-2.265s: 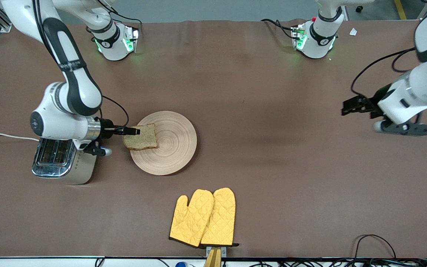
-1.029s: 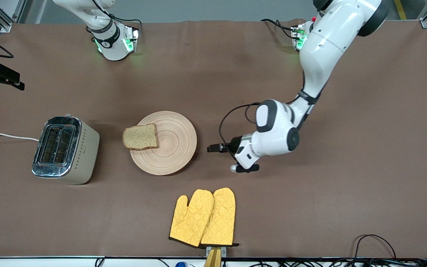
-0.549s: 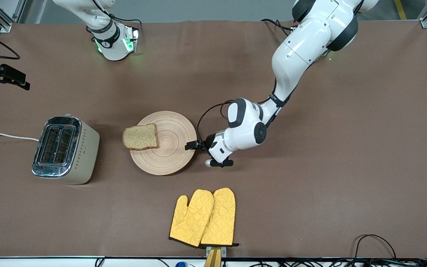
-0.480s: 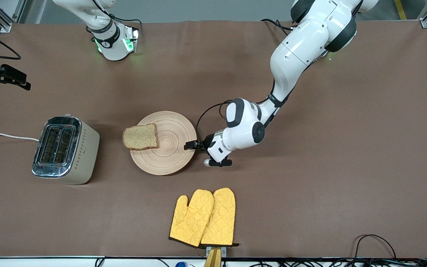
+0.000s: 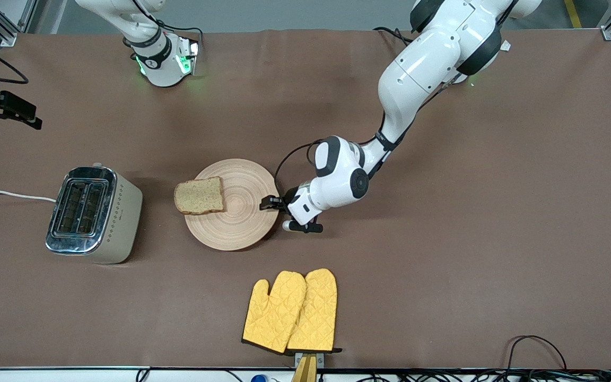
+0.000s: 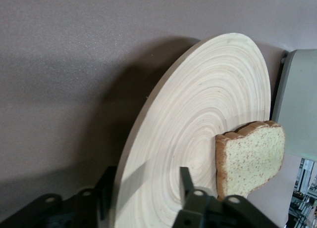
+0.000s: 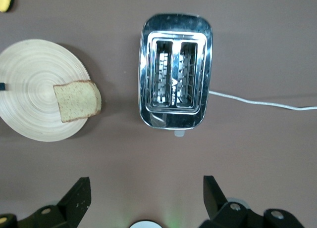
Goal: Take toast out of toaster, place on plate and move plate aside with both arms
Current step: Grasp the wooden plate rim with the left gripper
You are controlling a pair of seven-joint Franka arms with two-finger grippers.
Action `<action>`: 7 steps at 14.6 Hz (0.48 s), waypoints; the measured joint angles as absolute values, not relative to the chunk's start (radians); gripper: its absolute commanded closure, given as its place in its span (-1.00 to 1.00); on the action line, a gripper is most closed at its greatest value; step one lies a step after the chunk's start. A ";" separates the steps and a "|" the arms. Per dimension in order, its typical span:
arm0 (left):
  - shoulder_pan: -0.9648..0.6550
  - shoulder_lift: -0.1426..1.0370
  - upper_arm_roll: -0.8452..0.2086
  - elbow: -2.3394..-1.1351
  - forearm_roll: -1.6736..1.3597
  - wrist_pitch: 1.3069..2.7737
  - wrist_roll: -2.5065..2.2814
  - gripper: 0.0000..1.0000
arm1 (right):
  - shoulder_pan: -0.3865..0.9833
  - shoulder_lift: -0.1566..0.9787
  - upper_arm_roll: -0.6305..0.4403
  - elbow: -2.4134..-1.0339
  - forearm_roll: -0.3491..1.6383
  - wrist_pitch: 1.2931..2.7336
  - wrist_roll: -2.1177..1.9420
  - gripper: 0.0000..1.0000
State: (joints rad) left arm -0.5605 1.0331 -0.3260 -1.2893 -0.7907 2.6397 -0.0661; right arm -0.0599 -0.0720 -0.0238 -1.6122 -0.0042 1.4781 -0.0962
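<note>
Table (image 5: 443,265): brown cloth covering is being shown across the whole top.
Toaster (image 5: 92,214): is standing on the table (white cord (image 5: 8,194) trailing off the edge).
Plate (image 5: 242,228): is lying beside the toaster, toward mid-table.
Oven mitts (image 5: 290,311): yellow pair, are lying nearer the front camera than the plate.

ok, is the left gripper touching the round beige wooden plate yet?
Touching. In the left wrist view the left gripper has a finger on either face of the round beige wooden plate's rim, and the plate is lying flat on the table.
</note>
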 measured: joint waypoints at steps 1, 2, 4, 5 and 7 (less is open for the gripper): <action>-0.560 1.035 -0.326 -1.289 -0.791 2.640 -0.059 0.99 | -0.060 -0.072 -0.024 -1.603 -0.004 1.476 -0.096 -1.00; -0.560 1.037 -0.326 -1.289 -0.791 2.640 -0.055 0.99 | -0.060 -0.072 -0.024 -1.599 -0.004 1.469 -0.095 -1.00; -0.556 1.037 -0.331 -1.285 -0.800 2.642 -0.022 0.99 | -0.060 -0.072 -0.023 -1.597 -0.004 1.442 -0.089 -1.00; -0.553 1.035 -0.335 -1.278 -0.804 2.642 -0.012 0.99 | -0.059 -0.072 -0.023 -1.596 -0.004 1.436 -0.088 -1.00; -0.547 1.032 -0.340 -1.266 -0.811 2.641 -0.006 0.99 | -0.053 -0.072 -0.022 -1.593 -0.004 1.435 -0.088 -1.00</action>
